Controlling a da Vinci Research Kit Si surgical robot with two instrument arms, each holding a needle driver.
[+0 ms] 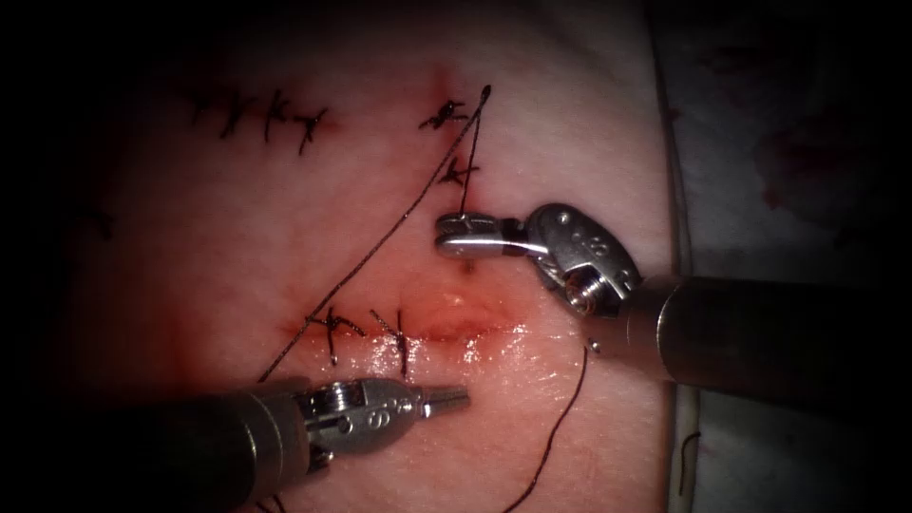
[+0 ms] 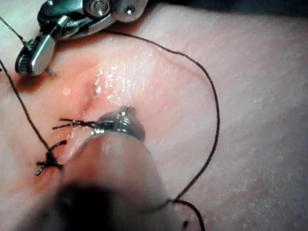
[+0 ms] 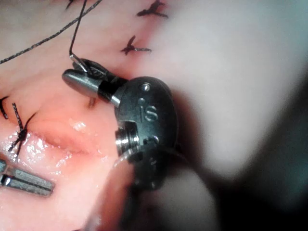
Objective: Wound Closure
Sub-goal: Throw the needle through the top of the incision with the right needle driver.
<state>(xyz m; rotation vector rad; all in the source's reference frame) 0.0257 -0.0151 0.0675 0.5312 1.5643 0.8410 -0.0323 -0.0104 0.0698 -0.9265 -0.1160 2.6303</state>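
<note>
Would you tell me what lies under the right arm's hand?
The right hand holds the needle above the cut. Beneath its tip, a small dark mark shows on the tissue; anything directly under the hand is covered.

Both tools, the left one (image 1: 446, 399) and the right one (image 1: 456, 236), are seen to be of polished, shiny metal. The tissue (image 1: 237, 247) looks soft and matt (wet and glossy along the cut (image 1: 446, 318)), and the thread (image 1: 380, 247) is dark and dull.

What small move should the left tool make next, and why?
Probably open and ease up toward the thread: the left tool lies shut and empty below the cut, while the right tool grips the needle above its unstitched part. I cannot make out the whole needle.
</note>
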